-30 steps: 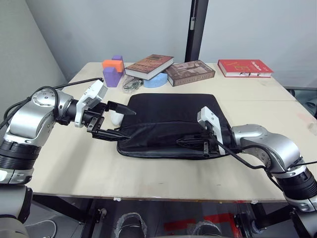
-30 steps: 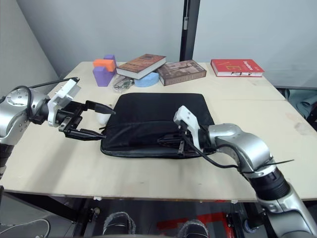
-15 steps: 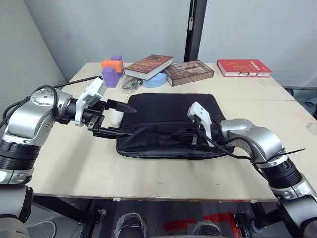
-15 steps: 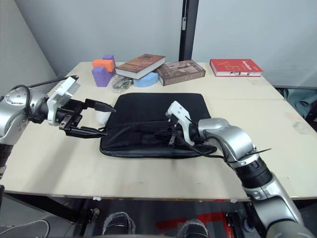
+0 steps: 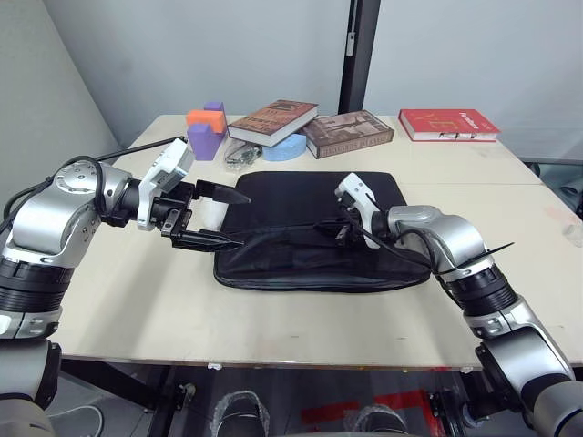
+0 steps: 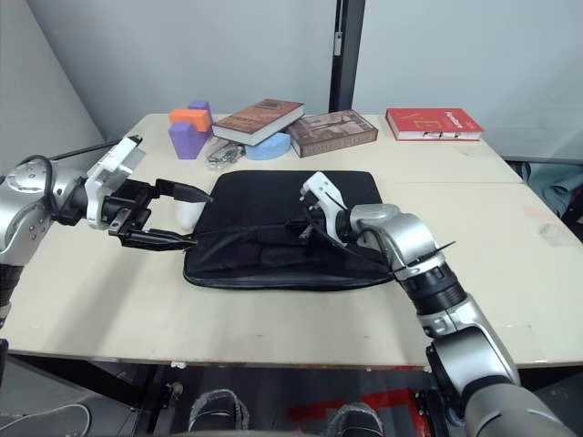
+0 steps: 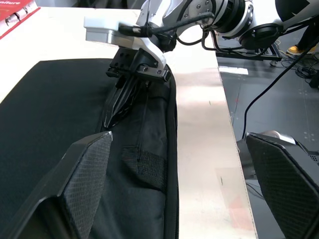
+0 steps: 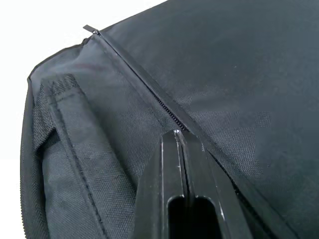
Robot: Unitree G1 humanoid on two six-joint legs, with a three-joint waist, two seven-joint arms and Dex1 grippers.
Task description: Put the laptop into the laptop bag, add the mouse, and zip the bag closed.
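Note:
The black laptop bag [image 5: 305, 214] lies flat in the middle of the table. My right gripper [image 5: 339, 233] rests on its front half, fingers [image 8: 174, 164] pressed shut on the zipper line [image 8: 167, 112]. The zipper pull itself is hidden between them. At the bag's left end my left gripper [image 5: 242, 220] is open, its lower finger [image 5: 205, 241] above the bag's edge. The white mouse [image 5: 212, 216] sits on the table beside the bag. The left wrist view shows my wide-open left fingers [image 7: 82, 184] and the right gripper [image 7: 130, 84] on the bag. The laptop is out of view.
Along the back of the table lie two brown books [image 5: 273, 121] [image 5: 349, 133], a red book [image 5: 450, 125], purple and orange blocks [image 5: 206, 130], a blue piece [image 5: 284, 147] and a small clear item [image 5: 242, 157]. Bare tabletop [image 5: 301, 323] lies in front of the bag.
My right gripper, still shut, has slid left along the bag's zipper line from near the right end to about the middle. The left gripper has barely moved.

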